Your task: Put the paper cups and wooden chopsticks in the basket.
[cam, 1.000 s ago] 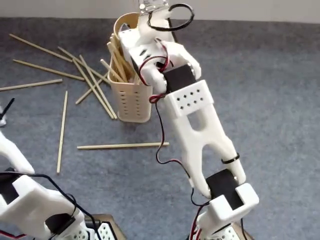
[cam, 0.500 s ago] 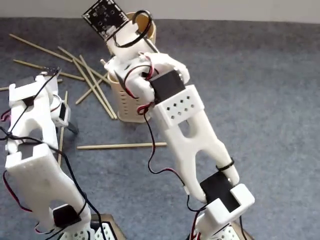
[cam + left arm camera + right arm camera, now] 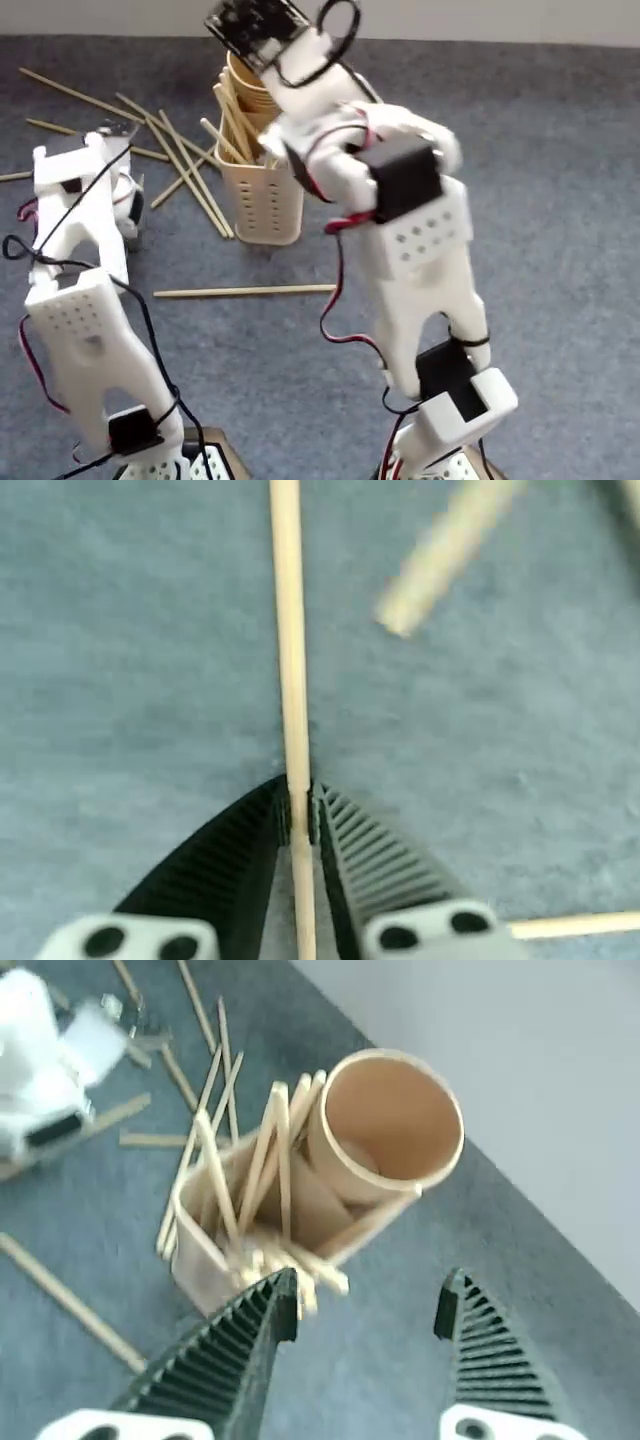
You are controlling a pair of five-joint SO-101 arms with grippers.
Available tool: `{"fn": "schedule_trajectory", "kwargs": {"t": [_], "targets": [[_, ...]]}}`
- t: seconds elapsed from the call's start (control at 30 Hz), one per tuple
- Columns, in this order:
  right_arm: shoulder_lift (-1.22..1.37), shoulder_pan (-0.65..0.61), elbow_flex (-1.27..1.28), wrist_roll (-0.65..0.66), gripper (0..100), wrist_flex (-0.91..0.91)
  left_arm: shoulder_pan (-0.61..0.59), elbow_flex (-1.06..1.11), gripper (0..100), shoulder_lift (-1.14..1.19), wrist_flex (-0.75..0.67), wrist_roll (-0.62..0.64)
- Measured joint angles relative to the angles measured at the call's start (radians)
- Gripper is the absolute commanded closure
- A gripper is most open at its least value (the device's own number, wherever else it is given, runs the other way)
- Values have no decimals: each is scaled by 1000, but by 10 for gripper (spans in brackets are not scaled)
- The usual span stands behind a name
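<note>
**Left claw (image 3: 298, 815) clenched on 1 wooden chopstick (image 3: 288, 630), right claw (image 3: 365, 1305) released over basket (image 3: 262, 205)**

Nearest, 1 loose chopstick (image 3: 245, 291) lies flat on the grey desk (image 3: 560, 200). The left claw grips its stick close to the desk. Farther on, the perforated basket stands upright, holding a paper cup (image 3: 385, 1125) and a bundle of chopsticks (image 3: 265, 1160). The right claw hangs above it, jaws wide apart. Scattered chopsticks (image 3: 60, 88) lie beyond.

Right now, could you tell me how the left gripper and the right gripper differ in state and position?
The left gripper is shut on a wooden chopstick; the right gripper is open and holds nothing. The left gripper is down near the carpet; the right gripper hangs above the basket with its paper cup. Both have black ribbed fingers.
</note>
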Motion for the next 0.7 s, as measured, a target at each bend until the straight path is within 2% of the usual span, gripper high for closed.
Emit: {"fn": "schedule_trajectory", "kwargs": {"t": [0.07,0.23,0.37,0.53,0.7], "targets": [[-2,26,-75,12,767,106,-5,-121,996,18,51,0],[-71,195,-132,-20,767,150,-17,-631,996,20,236,44],[-222,284,15,-74,767,152,23,-1096,996,6,293,109],[-462,288,425,-84,767,149,203,-1185,997,-189,308,192],[-798,299,850,-124,767,-14,445,-1195,997,-345,308,210]]}}
